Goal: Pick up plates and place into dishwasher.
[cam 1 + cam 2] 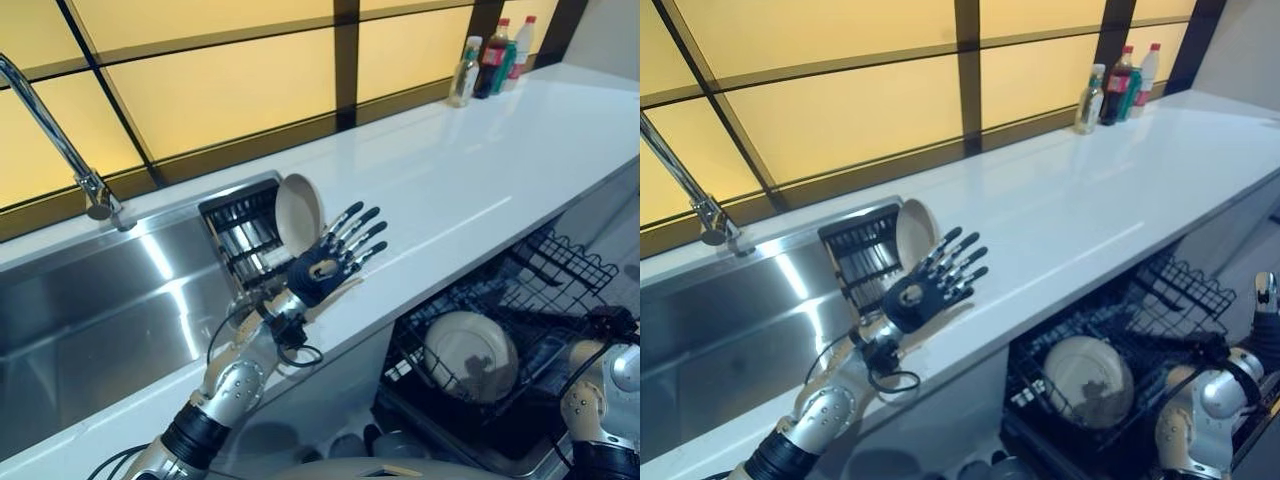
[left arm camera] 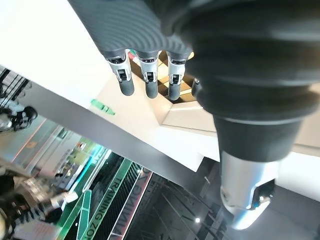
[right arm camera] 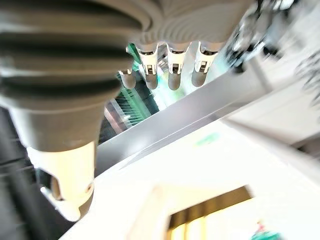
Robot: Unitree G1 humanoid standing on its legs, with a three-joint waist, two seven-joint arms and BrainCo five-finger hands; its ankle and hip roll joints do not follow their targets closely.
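At the far left, a tap [image 1: 60, 140] is seen over a steel sink [image 1: 90, 310]. Next to the sink, a dark rack [image 1: 240, 235] is set into the white surface [image 1: 470, 170]. One plate [image 1: 299, 212] is stood on its edge in the rack, leaning a little, with its round face turned toward the sink.

Just beside that plate, the left hand [image 1: 335, 255] is held up above the surface. Its fingers [image 1: 360, 232] are spread wide and straight, and nothing is held in them. The plate is not touched by it.

Further right and lower down, the dishwasher basket [image 1: 560, 265] is pulled out under the surface. A second plate [image 1: 470, 355] is propped in it, tilted, with its face turned up.

At the far right, the right hand [image 3: 170, 65] is seen with straight fingers, holding nothing. Bottles [image 1: 492, 60] are stood at the back corner.
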